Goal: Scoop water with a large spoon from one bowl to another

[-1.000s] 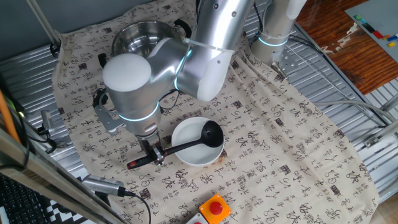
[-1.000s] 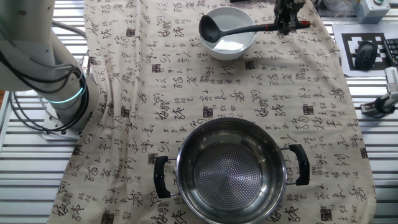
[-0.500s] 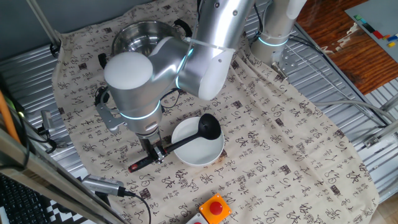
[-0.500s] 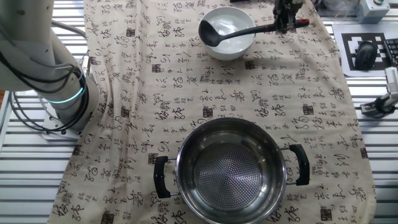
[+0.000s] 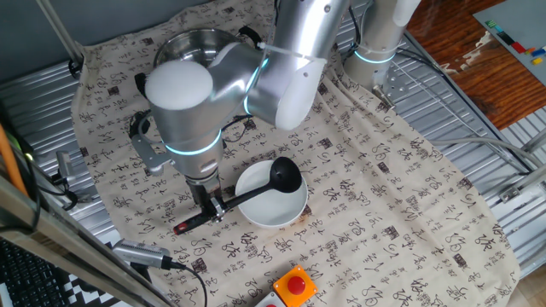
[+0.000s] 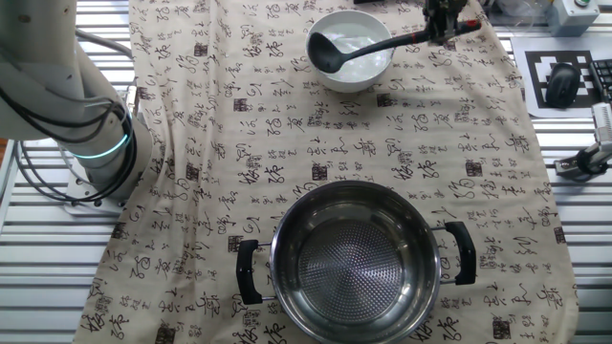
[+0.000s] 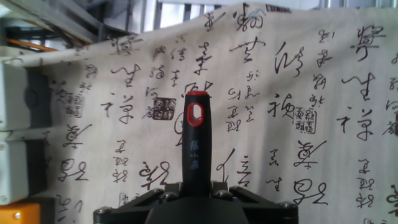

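I am holding the black plastic ladle with the long thin handle and red end (image 5: pixel 256 194) in my two-finger gripper (image 5: pixel 211 208); my jaws are clamping the handle near its red tip, which is showing in the hand view as a red-rimmed hanging hole (image 7: pixel 197 114) pointing away over the cloth; the ladle's deep round cup is sitting above the plain round white bowl (image 5: pixel 271 196), raised toward the bowl's far rim, its handle sloping down toward me; in the other fixed view the cup (image 6: pixel 327 53) is hanging over the bowl's left part; the shiny stainless-steel pot with two black side handles (image 6: pixel 354 259) is standing well apart on the calligraphy-printed beige cloth (image 6: pixel 239 134); a red button on an orange box (image 5: pixel 295 284) is lying near the white bowl.
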`<state>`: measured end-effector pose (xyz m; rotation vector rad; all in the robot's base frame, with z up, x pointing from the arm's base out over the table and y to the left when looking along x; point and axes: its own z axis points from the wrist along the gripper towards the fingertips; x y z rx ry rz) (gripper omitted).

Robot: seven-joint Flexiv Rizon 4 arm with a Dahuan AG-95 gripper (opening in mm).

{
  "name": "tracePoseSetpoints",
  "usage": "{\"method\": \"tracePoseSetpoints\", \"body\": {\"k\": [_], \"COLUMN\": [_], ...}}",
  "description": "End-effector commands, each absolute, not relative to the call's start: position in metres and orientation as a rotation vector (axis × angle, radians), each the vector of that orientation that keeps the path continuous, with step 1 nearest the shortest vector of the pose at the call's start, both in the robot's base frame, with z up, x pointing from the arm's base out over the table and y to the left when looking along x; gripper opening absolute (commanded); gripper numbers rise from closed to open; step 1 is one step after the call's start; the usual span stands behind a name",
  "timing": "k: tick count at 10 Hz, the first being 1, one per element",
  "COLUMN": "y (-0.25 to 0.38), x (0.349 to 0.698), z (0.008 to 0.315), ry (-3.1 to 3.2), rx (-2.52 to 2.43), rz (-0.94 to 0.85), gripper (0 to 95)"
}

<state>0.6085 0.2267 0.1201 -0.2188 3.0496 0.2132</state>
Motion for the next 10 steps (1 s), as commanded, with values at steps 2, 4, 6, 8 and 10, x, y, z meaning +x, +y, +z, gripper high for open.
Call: {"method": "tracePoseSetpoints", "body": {"k": [2,4,6,8,10], "y": [0.232,0.235,0.242,0.246,0.248], "x": [0.611,0.610,0.611,0.614,0.620], "z": [0.132,0.138,0.148,0.152,0.154], "ry": [3.031,3.026,3.015,3.012,2.998], "rx": [-0.226,-0.237,-0.233,-0.235,-0.244], "rz": [0.260,0.266,0.304,0.317,0.353], "gripper": [0.0,0.0,0.0,0.0,0.0]}}
